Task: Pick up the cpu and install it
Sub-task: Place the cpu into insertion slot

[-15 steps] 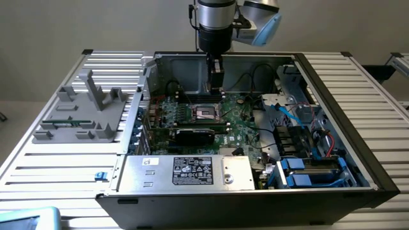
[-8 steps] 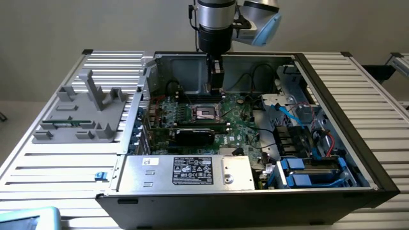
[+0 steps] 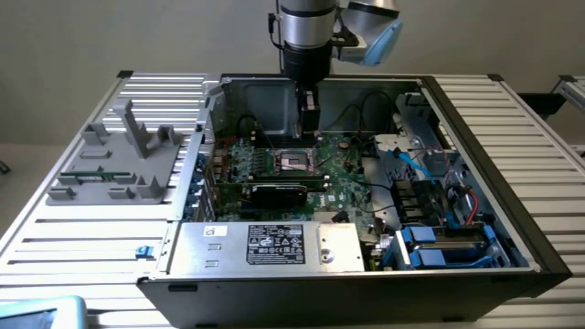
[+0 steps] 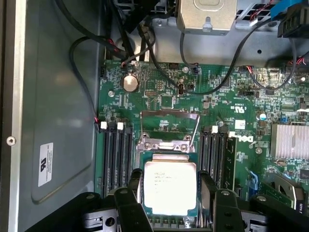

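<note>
The cpu [image 4: 170, 187], a silvery-beige square with a thin green edge, sits between my gripper's two black fingers [image 4: 136, 186], which press on its opposite sides. My gripper [image 4: 170, 193] is shut on it. Just beyond the chip lies the silvery metal socket frame [image 4: 166, 145] on the green motherboard [image 4: 159, 92], with its metal load plate [image 4: 169, 121] swung open. In the exterior view my gripper [image 3: 306, 129] hangs inside the open computer case, slightly behind and above the socket [image 3: 294, 162], whose centre looks dark.
Black memory slots [image 4: 116, 159] flank the socket on both sides. Black cables [image 4: 145, 43] loop over the board's far part. A finned heatsink [image 4: 289, 140] stands to one side. Outside the case, a grey fixture [image 3: 119, 161] holds a green memory stick [image 3: 92, 174].
</note>
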Controlling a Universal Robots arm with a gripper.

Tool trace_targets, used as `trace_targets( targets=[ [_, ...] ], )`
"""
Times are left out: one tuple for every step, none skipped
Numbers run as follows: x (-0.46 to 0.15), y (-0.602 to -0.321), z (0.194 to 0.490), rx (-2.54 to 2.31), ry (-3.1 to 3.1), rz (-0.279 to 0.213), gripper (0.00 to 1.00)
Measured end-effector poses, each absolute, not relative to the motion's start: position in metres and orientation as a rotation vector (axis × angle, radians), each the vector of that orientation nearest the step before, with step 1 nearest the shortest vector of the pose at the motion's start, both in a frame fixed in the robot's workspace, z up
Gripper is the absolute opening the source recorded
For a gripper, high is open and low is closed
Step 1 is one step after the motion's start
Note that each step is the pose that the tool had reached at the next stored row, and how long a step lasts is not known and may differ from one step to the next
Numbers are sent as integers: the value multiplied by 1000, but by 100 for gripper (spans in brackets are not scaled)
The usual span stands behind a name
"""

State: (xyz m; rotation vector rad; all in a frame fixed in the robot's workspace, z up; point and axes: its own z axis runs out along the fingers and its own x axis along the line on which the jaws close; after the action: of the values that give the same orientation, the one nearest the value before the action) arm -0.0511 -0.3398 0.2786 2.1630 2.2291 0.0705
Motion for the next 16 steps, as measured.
trace_targets(
  targets=[
    [-51,-340,277,2164,2227,71,56],
    [-52,-341,276,2164,2224,72,56],
    [-52,-341,275,2165,2222,72,56],
    [-53,-342,273,2166,2219,73,56],
    [-54,-342,272,2167,2217,73,56],
    [-54,-342,270,2168,2215,73,56],
    [-55,-343,268,2170,2213,73,56],
    [-55,-343,267,2172,2210,73,56],
    [-56,-343,265,2174,2207,73,56],
    [-56,-344,263,2176,2205,73,56],
    [-57,-344,261,2178,2202,73,56],
    [-57,-344,259,2181,2199,73,56],
    [-58,-345,257,2183,2196,73,56],
    [-58,-345,256,2186,2193,73,56],
    [-59,-345,254,2188,2191,73,56],
    [-59,-346,252,2191,2188,73,56]
  ],
)
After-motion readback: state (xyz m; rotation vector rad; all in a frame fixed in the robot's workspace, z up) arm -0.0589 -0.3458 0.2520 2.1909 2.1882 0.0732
